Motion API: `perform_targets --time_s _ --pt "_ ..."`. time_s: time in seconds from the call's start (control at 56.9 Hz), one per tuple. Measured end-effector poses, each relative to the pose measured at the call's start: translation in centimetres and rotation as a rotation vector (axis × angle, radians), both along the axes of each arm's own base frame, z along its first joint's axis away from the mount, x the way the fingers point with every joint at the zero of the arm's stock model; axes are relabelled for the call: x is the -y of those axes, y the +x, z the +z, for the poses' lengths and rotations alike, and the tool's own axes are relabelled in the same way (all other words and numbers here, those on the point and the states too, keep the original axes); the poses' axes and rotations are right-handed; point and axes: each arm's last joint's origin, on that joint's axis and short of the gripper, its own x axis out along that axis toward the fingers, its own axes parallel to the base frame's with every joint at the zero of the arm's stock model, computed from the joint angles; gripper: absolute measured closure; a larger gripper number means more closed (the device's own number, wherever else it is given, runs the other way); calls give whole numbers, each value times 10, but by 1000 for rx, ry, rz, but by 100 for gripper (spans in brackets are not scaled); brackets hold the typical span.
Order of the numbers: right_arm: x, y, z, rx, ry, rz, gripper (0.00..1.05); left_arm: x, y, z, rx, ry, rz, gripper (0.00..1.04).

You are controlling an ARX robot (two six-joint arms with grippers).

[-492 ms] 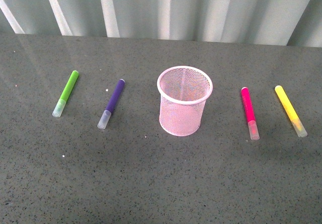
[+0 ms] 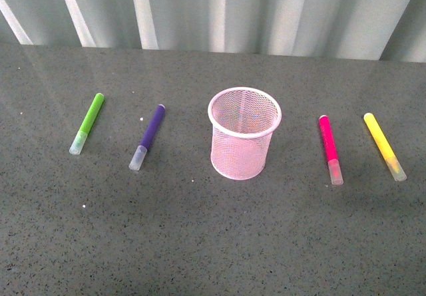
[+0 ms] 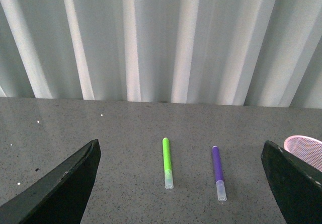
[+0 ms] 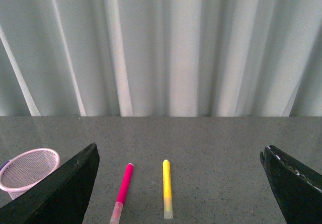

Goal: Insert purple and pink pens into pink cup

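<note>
Two grippers show only in the wrist views, and of each only two dark finger ends at the picture's sides; the rest is cut off. The left gripper (image 3: 180,144) has its jaws spread wide and grasps nothing. The right gripper (image 4: 178,148) is likewise released, with the pink and yellow pens on the desk (image 2: 200,243) in view between its fingers (image 4: 55,194).

The left wrist view catches just a slice of the pink cup (image 3: 305,151), mostly cut off and partly behind a finger. The right wrist view shows the cup's rim and upper mesh, with its base hidden by a finger. In that view the tip of the pink pen's (image 4: 122,188) clear cap runs out of frame.

Only the front view takes in all five things at once. The pink cup (image 2: 244,135) stands upright mid-desk, about halfway between the left and right edges. The purple pen (image 2: 148,137) lies flat toward the left edge from the cup and apart from it. The pink pen (image 2: 330,149) lies flat toward the right edge, also apart.

Both have their clear caps toward the near edge. A green marker (image 2: 87,124) lies further left than the purple pen, and a yellow marker (image 2: 385,146) further right than the pink one. Pale pleated panelling (image 2: 266,10) rises behind the far edge. The desk's near edge and corners are out of frame.
</note>
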Motion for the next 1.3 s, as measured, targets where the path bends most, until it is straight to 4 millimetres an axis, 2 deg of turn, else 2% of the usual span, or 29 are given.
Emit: perform_targets --time_s 0.949,1.054,1.125,1.23,1.3 --pt "0 0 0 0 0 0 7 0 0 0 -2 0 3 7" --pt "0 0 0 0 0 0 7 3 1 -2 -189 57 100 7" --pt "0 0 0 0 0 0 7 8 3 5 -217 112 116 7" --pt "0 0 0 0 0 0 7 20 5 39 -143 145 71 7" --pt "0 0 0 0 0 0 7 25 16 57 -104 144 42 7"
